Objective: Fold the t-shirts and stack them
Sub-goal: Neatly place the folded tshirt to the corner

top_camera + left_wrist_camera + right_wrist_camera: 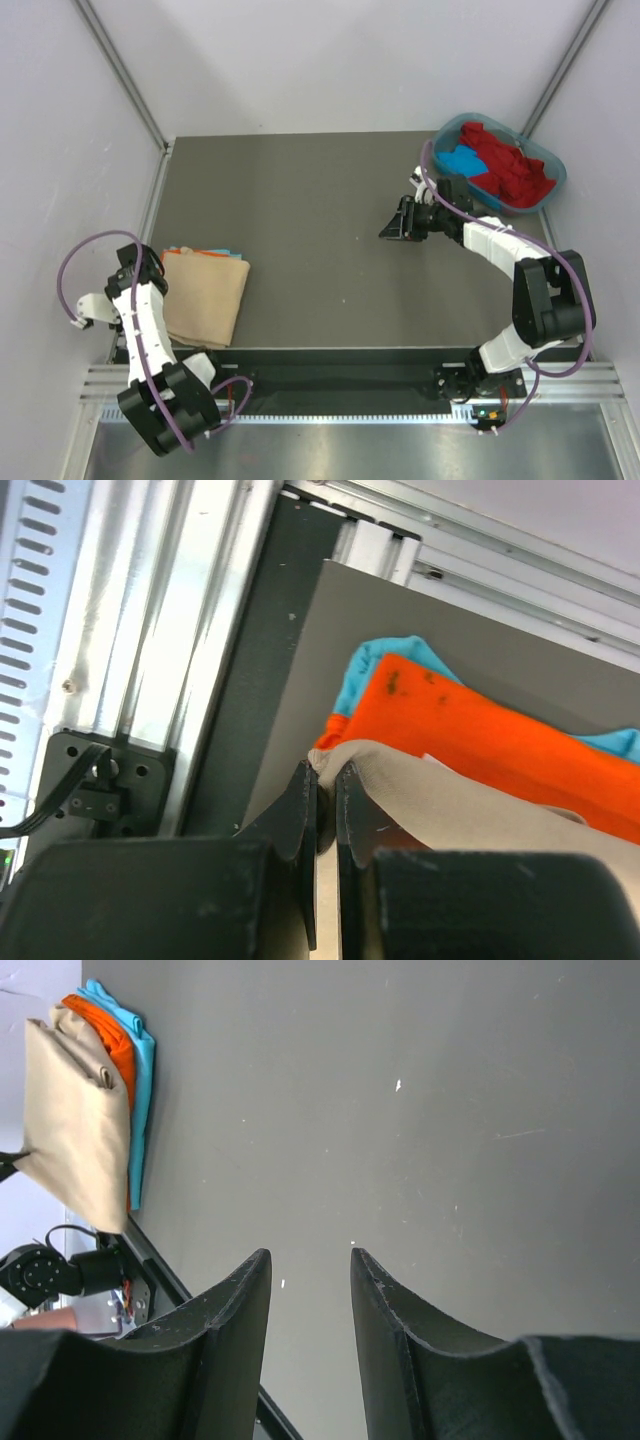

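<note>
The beige t-shirt (pixel 205 295) is lying folded on top of the stack at eight o'clock on the table (pixel 320 190). Its corner is being pinched by the left gripper (pixel 322 792), fingers clamped together on the cloth. Beneath it, an orange t-shirt (pixel 480 720) and a blue t-shirt (pixel 372 665) are peeking out. For a neat finish, that corner is probably best laid square over the layers below and released without dragging. The right gripper (pixel 310 1260) is being held over bare table, fingers apart, nothing between them. At two o'clock, red t-shirts (pixel 505 165) and a second blue t-shirt (pixel 460 160) are waiting in the teal tub (pixel 556 172), with nothing seen blocking the way.
</note>
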Robot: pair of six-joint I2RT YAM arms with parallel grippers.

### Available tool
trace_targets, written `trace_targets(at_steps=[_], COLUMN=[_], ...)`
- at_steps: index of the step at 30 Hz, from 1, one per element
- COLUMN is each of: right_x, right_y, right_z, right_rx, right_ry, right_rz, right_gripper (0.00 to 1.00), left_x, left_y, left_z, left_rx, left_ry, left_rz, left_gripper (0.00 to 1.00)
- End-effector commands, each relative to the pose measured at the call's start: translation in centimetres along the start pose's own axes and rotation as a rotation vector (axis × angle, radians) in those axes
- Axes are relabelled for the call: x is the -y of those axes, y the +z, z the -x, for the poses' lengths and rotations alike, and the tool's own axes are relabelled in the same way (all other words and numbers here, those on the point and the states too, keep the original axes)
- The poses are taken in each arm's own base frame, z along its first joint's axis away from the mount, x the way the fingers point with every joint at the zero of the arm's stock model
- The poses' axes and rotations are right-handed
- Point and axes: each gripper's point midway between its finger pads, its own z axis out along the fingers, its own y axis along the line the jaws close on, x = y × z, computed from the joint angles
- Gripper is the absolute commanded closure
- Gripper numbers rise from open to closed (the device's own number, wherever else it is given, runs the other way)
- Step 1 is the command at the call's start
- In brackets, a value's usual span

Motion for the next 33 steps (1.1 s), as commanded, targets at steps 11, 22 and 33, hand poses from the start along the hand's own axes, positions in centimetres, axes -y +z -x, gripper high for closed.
trace_targets(at_steps=[11, 22, 33], right_x=[-0.7, -0.3, -0.6], right_y=[-0.2, -0.1, 0.1], right_z=[1.8, 1.8, 0.7], right_rx=[0.044, 0.042, 0.015], right_ry=[-0.041, -0.041, -0.048], right_rz=[0.022, -0.001, 0.0], right_gripper=[0.61, 0.6, 0.59], left_x=[1.9, 11.3, 5.0], left_y=[-1.4, -7.0, 1.1], left_z=[5.5, -0.3, -3.3], left_rx=[0.197, -0.136, -0.064], left_ry=[0.028, 0.214, 0.163], left_rz=[-0.016, -0.65, -0.363], left_gripper=[0.41, 0.44, 0.42])
